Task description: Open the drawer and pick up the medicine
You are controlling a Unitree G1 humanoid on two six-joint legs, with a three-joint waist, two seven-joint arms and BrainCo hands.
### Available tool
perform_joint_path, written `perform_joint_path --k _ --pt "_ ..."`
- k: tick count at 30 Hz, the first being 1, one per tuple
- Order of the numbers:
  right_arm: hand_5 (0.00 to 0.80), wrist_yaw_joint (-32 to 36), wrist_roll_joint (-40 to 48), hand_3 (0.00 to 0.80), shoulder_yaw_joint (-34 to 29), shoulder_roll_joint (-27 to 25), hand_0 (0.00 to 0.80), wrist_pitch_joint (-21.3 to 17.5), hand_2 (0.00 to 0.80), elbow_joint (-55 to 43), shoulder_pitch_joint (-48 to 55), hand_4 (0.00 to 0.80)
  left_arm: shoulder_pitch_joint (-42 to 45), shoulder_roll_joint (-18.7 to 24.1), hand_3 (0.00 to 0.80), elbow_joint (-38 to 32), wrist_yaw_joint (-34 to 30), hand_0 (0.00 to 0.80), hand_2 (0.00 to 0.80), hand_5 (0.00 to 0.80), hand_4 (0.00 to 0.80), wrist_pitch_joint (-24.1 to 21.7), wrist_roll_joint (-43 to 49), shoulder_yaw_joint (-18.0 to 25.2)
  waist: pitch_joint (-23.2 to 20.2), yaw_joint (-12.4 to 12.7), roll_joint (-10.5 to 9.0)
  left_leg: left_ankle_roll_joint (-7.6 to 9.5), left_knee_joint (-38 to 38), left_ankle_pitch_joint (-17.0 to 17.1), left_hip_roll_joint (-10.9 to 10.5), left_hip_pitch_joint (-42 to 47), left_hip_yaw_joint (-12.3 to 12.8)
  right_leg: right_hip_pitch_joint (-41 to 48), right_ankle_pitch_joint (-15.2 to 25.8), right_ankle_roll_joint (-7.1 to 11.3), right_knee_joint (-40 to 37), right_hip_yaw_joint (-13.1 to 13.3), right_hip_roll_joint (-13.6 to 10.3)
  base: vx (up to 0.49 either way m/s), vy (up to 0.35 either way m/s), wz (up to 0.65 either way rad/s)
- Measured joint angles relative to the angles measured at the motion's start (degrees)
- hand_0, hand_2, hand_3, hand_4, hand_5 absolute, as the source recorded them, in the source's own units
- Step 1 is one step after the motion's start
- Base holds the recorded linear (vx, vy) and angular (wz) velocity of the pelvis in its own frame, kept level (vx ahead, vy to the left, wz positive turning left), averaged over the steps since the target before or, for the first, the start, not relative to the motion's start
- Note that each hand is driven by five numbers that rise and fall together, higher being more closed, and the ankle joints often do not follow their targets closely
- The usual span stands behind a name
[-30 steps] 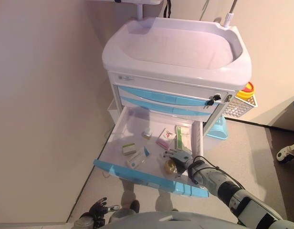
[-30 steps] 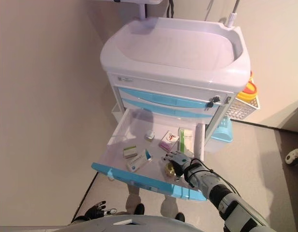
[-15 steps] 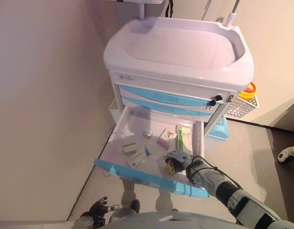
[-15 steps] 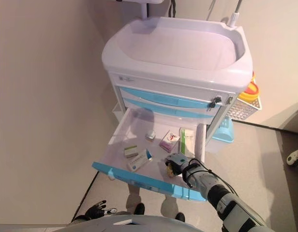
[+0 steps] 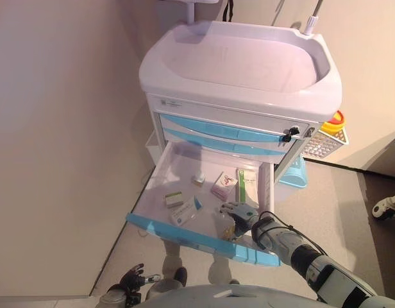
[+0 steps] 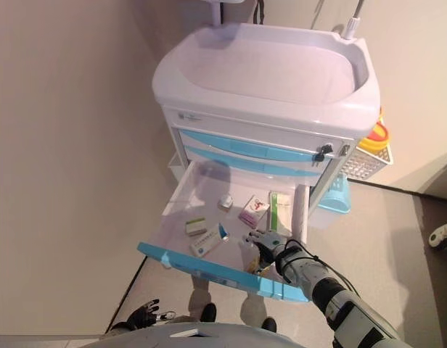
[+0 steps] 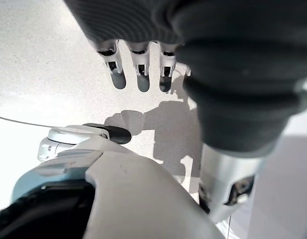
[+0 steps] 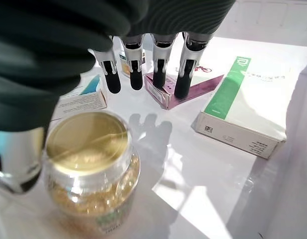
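The cart's (image 5: 239,64) bottom drawer (image 5: 178,168) stands pulled out. In it lie a purple box (image 5: 222,186), a green-and-white box (image 5: 247,183), a small green box (image 5: 174,199), a blue-and-white box (image 5: 186,212) and a clear jar (image 5: 224,226) with a gold lid near the drawer's front right. My right hand (image 5: 241,213) is inside the drawer, right beside the jar, fingers straight and open. In the right wrist view the jar (image 8: 91,169) stands upright under the hand (image 8: 143,50), between fingers and thumb, not gripped. My left hand (image 5: 130,282) hangs low near the floor, fingers relaxed.
Two blue-fronted drawers (image 5: 223,131) above stay shut. A wire basket (image 5: 326,142) with a yellow-and-red container hangs on the cart's right side, over a blue bin (image 5: 294,173). A wall runs along the left. A caster (image 5: 383,206) shows at the far right.
My right hand's fingers, curled down over the jar half a second ago, have straightened out. The jar stays near the drawer's front right. The left hand has not moved.
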Motion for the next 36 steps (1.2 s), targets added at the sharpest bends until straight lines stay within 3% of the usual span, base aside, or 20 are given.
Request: perform_joint_path --k 36 --pt "0.0 1.4 -2.9 0.0 0.1 0.2 0.0 -2.2 0.0 2.4 0.1 0.0 -0.4 0.2 0.0 0.0 0.0 0.0 0.0 0.0 0.0 0.1 0.2 -0.5 0.1 0.0 -0.38 0.33 0.1 0.5 0.0 0.3 0.0 0.2 0.0 0.0 0.0 0.0 0.1 0.0 0.0 0.0"
